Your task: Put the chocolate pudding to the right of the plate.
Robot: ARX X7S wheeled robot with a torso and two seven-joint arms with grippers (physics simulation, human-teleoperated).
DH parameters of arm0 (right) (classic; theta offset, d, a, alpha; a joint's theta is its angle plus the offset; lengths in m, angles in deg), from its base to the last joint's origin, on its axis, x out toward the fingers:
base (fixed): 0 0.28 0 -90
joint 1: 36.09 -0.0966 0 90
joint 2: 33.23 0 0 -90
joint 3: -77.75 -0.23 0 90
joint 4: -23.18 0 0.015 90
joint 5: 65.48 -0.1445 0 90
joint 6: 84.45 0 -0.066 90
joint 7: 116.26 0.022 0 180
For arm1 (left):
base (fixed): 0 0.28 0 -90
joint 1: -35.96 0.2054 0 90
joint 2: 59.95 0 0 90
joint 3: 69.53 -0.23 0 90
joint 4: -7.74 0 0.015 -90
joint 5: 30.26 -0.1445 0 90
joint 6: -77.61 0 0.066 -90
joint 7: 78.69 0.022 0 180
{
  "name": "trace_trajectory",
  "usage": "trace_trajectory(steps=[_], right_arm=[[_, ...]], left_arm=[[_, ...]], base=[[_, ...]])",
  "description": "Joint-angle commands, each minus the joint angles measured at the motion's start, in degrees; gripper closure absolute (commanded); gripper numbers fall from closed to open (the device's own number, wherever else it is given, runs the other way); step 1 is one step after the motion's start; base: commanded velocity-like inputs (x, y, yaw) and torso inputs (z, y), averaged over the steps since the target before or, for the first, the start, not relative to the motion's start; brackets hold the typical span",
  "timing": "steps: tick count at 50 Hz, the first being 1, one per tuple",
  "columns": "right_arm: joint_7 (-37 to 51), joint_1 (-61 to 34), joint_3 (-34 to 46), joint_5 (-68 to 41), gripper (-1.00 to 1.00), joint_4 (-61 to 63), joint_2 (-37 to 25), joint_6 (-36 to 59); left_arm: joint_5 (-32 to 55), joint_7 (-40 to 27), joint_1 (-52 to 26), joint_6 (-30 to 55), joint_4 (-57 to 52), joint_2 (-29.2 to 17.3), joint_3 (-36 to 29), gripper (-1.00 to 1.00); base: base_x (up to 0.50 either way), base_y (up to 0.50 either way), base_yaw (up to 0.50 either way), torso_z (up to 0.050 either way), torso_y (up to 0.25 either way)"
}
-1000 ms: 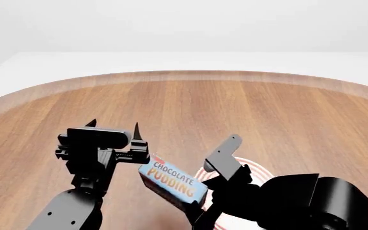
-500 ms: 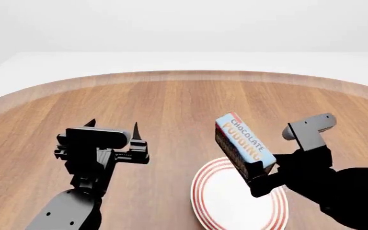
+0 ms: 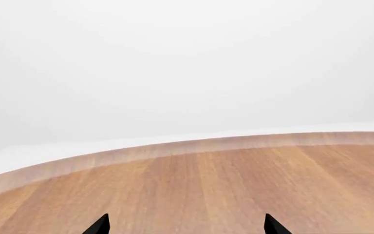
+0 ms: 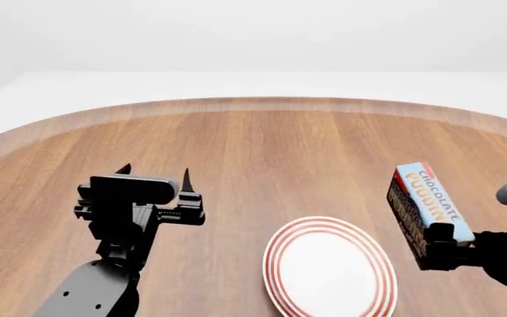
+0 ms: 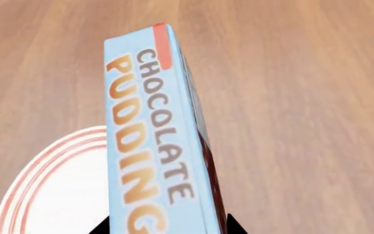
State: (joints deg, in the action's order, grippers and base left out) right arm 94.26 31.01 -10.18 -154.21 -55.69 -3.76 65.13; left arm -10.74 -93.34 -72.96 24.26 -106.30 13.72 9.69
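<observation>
The chocolate pudding [image 4: 428, 208], a brown box with a light blue top and red edge, is held in the air by my right gripper [image 4: 443, 246], just past the right rim of the plate. The right wrist view shows the box [image 5: 154, 141] between the two fingertips, with the gripper [image 5: 167, 225] shut on it. The plate [image 4: 276, 264], white with red rings, lies on the wooden table at the front centre; its rim also shows in the right wrist view [image 5: 37, 165]. My left gripper [image 4: 155, 175] is open and empty, above the table left of the plate; its fingertips stand wide apart in the left wrist view [image 3: 185, 225].
The round wooden table [image 4: 253, 145] has a pale rim and curves away at the back. White floor and wall lie beyond it.
My right gripper has carried the pudding box from left of the plate, over it, to its right side. The left arm has not moved.
</observation>
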Motion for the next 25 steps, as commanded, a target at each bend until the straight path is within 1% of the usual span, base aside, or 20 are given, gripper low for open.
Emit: trace_trajectory(steps=[1, 9, 14, 16, 25], right_arm=[[-4.16, 3.21, -1.56, 4.14, 1.00, -6.59, -1.32, -2.54], [-7.51, 1.53, 0.63, 7.65, 1.00, -12.44, -0.33, -3.33], [-9.96, 3.80, 0.40, 9.40, 1.00, -16.21, -0.52, -5.14], [-12.27, 4.22, 1.34, 12.22, 1.00, -16.40, -0.64, -6.97], [-15.29, 1.62, 3.98, 15.81, 1.00, -24.43, 2.02, -8.43]], left_arm=[[0.25, -0.26, -0.11, 0.18, -0.04, -0.19, -0.22, -1.00], [0.33, -0.53, 0.27, 0.02, -0.31, -0.50, -0.14, -1.00], [0.40, -0.64, 0.21, 0.00, -0.27, -0.61, -0.17, -1.00], [0.49, -0.73, 0.38, -0.01, -0.63, -0.58, -0.25, -1.00], [0.69, -1.01, 0.34, 0.27, -0.95, -0.81, -0.32, -1.00]], base=[[0.00, 0.00, 0.00, 0.000, 0.000], [0.00, 0.00, 0.00, 0.000, 0.000], [0.00, 0.00, 0.00, 0.000, 0.000], [0.00, 0.00, 0.00, 0.000, 0.000], [0.00, 0.00, 0.00, 0.000, 0.000]])
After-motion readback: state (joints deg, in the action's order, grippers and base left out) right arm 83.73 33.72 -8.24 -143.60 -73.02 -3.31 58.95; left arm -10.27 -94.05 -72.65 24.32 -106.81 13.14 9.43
